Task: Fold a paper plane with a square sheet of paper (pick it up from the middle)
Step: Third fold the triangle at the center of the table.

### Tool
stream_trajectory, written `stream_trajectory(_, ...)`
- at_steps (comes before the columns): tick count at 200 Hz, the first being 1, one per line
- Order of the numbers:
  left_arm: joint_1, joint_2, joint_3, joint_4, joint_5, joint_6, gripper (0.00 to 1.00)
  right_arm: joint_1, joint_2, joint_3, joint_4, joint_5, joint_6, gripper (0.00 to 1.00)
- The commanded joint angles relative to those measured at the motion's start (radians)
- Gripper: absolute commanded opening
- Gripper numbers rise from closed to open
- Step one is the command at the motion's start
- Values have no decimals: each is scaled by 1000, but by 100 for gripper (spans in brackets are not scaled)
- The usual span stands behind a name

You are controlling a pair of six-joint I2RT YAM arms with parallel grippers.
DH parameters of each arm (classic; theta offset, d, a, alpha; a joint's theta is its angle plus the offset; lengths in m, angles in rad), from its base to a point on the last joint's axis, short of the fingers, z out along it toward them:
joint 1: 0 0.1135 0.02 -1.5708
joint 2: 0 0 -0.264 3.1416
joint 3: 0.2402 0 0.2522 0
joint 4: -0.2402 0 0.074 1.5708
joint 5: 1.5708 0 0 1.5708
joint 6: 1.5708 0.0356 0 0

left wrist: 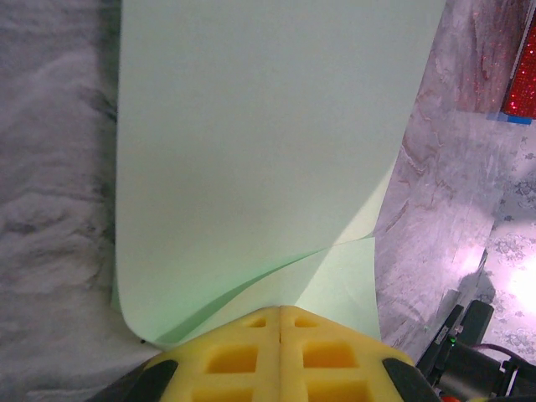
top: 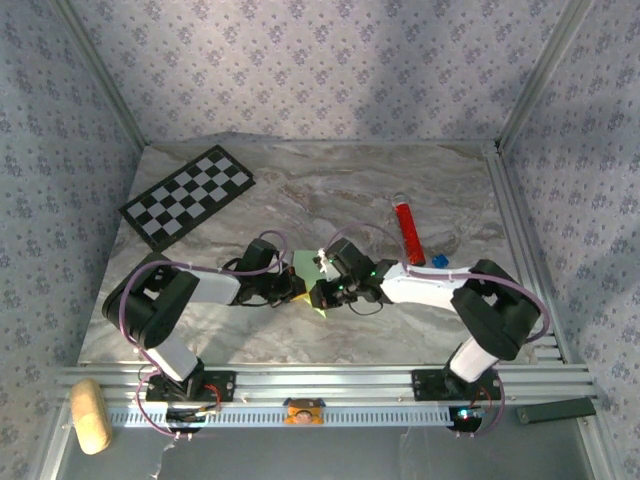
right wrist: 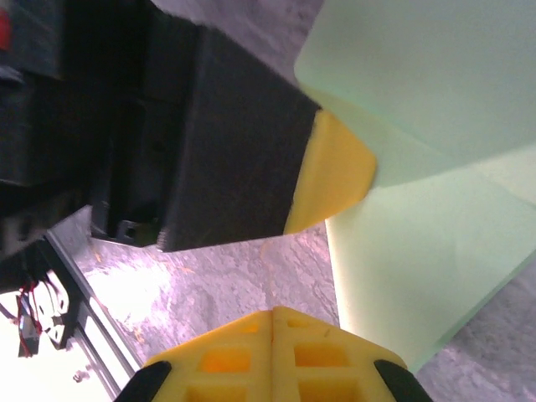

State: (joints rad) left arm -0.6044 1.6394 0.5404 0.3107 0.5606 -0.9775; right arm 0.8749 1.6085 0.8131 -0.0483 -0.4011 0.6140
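Observation:
The square sheet of paper (left wrist: 251, 151) is light green and curls upward, its near layers running together into my left gripper (left wrist: 280, 310), whose yellow jaws are shut on it. In the top view the paper (top: 303, 264) peeks out between both grippers at the table's middle. My left gripper (top: 298, 290) and right gripper (top: 318, 296) nearly touch there. In the right wrist view my right gripper (right wrist: 272, 312) is shut with nothing in it, just left of the paper (right wrist: 410, 251). The left gripper's yellow finger (right wrist: 331, 176) presses at the paper's edge.
A red tube (top: 408, 230) lies right of centre, with a small blue piece (top: 440, 261) near its end. A black-and-white checkerboard (top: 188, 197) lies at the back left. A tan block (top: 90, 415) rests off the table's near left edge.

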Motion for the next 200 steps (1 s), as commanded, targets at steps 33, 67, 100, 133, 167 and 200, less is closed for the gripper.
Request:
stream_trajectory(33, -7, 17, -7, -67, -52, 20, 0, 39, 105, 115, -126, 33, -12, 5)
stream_trajectory(67, -7, 19, -3, -71, -51, 21, 0, 39, 129, 123, -147, 65, -7, 5)
stream_trajectory(100, -8, 19, 0, -78, -51, 26, 0, 32, 131, 92, -123, 64, 6, 5)
stream_trajectory(133, -8, 20, -3, -82, -54, 26, 0, 24, 123, 49, -84, 47, 36, 5)
stream_trajectory(167, -7, 21, 0, -90, -57, 31, 0, 24, 112, 14, -51, 30, 56, 6)
stream_trajectory(200, -7, 20, 1, -94, -60, 31, 0, 23, 89, -27, -15, 21, 77, 7)
